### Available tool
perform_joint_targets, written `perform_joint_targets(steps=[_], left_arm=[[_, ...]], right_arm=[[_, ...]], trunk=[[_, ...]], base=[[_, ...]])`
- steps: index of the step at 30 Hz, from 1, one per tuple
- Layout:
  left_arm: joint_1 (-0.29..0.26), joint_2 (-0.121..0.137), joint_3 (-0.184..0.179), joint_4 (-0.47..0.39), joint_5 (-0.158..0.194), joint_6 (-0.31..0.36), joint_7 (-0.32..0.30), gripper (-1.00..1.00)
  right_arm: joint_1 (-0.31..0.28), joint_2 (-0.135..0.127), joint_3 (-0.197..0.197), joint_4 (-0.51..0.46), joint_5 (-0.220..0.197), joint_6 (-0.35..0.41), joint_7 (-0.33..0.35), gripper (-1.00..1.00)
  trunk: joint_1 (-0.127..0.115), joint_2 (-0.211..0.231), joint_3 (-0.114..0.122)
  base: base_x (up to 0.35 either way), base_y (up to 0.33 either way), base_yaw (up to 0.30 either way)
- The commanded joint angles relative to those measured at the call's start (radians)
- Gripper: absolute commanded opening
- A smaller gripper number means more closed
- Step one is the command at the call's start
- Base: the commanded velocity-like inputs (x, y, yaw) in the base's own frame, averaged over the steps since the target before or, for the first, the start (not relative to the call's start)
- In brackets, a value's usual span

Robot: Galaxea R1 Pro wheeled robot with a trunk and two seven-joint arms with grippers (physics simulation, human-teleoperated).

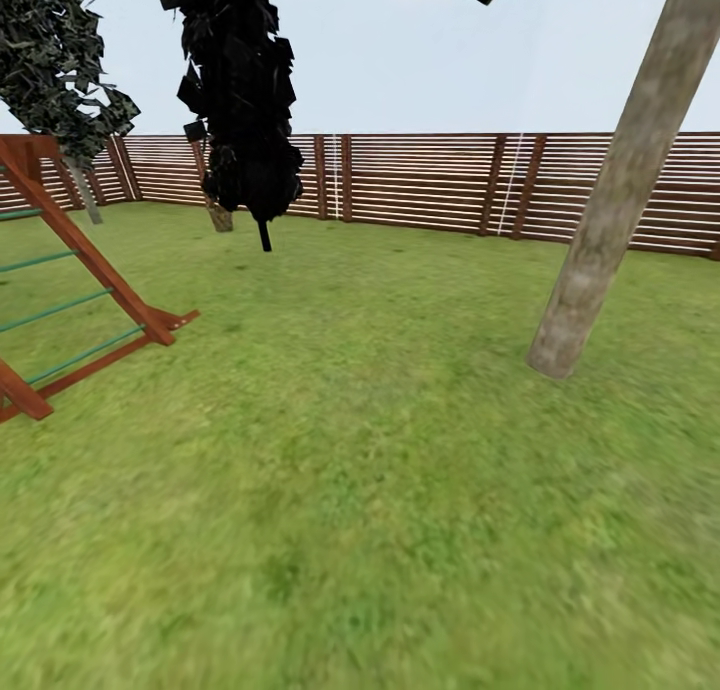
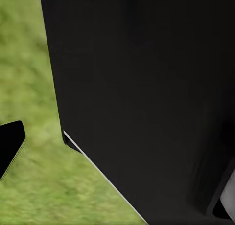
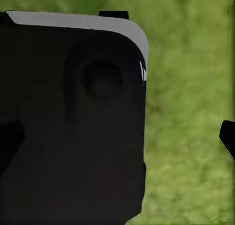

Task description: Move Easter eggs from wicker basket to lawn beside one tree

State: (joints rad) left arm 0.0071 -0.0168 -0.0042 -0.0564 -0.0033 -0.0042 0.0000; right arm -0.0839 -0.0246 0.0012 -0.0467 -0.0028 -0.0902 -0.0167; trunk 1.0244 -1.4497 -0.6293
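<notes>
Beyond the pale tree trunk [image 1: 612, 200], slatted fence [image 1: 430, 180]; left of trunk, open lawn [image 1: 360, 490] and wooden climbing frame [image 1: 90, 270]. No eggs or basket visible. Probably light, smooth, slippery eggs, best gripped around the middle; jaw state impossible to tell.

I'm looking over the lawn [image 1: 360, 490]. Tree [image 1: 620, 190] stands to the right, mid-distance, trunk tilted. Play frame [image 1: 70, 280] sits at left edge. Thin-stemmed tree [image 1: 245, 100] is farther back, left of centre, w/ another tree [image 1: 60, 60] behind the frame. Fence [image 1: 430, 182] runs across the back.
</notes>
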Motion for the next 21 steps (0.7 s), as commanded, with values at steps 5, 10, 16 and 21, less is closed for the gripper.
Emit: perform_joint_targets(steps=[5, 10, 16, 21], left_arm=[[0.001, 0.0, 0.0, -0.002, -0.001, 0.0, 0.0, 1.0], [0.001, 0.0, 0.0, -0.002, 0.0, 0.0, 0.0, 1.0], [0.001, 0.0, 0.0, -0.002, 0.0, 0.0, 0.0, 1.0], [0.001, 0.0, 0.0, -0.002, 0.0, 0.0, 0.0, 1.0]], right_arm=[[0.0, 0.0, 0.0, 0.001, 0.0, -0.003, -0.002, 1.0], [0.0, 0.0, 0.0, 0.001, 0.0, -0.003, -0.002, 1.0], [0.0, 0.0, -0.001, 0.002, -0.001, -0.002, -0.002, 1.0], [0.0, 0.001, 0.0, 0.002, -0.002, -0.003, -0.002, 1.0]], trunk=[[0.001, 0.0, -0.001], [0.001, 0.0, -0.001], [0.001, 0.0, -0.001], [0.001, 0.0, -0.001]], base=[[0.34, 0.0, 0.0], [0.34, 0.0, 0.0], [0.34, 0.0, 0.0], [0.34, 0.0, 0.0]])
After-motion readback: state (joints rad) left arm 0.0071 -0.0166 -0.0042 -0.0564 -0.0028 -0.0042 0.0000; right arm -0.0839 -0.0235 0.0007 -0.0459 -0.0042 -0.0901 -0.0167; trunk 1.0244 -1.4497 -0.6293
